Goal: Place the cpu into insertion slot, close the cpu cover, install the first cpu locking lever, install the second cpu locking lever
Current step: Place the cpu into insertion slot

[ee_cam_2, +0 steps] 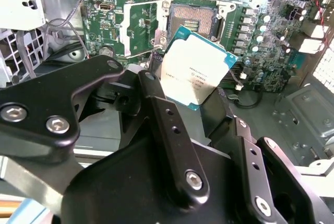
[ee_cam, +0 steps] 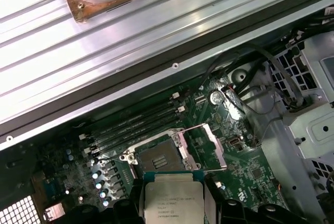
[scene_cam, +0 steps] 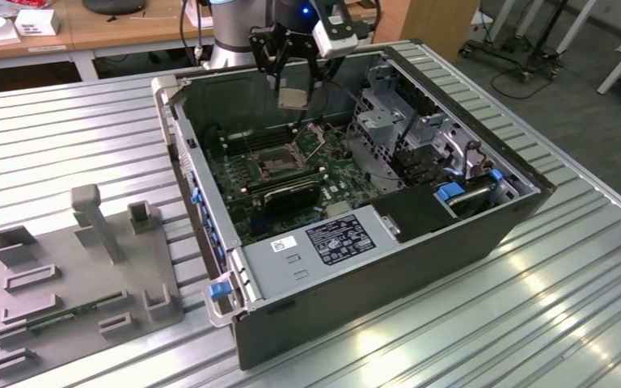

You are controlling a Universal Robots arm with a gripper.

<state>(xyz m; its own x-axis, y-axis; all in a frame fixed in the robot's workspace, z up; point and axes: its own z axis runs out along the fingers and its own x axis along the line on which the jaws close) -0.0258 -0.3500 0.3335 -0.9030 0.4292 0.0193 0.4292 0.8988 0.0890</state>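
Grey-silver jointed robot arm (scene_cam: pixel 227 36) stands at the top of the exterior view, wrist bent fwd w/ black two-finger gripper (scene_cam: pixel 292 87) pointing down. Black metal fingers (ee_cam_2: pixel 166 122) are clamped on opp. edges of the thin pale silvery-tan square cpu (ee_cam_2: pixel 195 70), held betw. the tips in mid-air.
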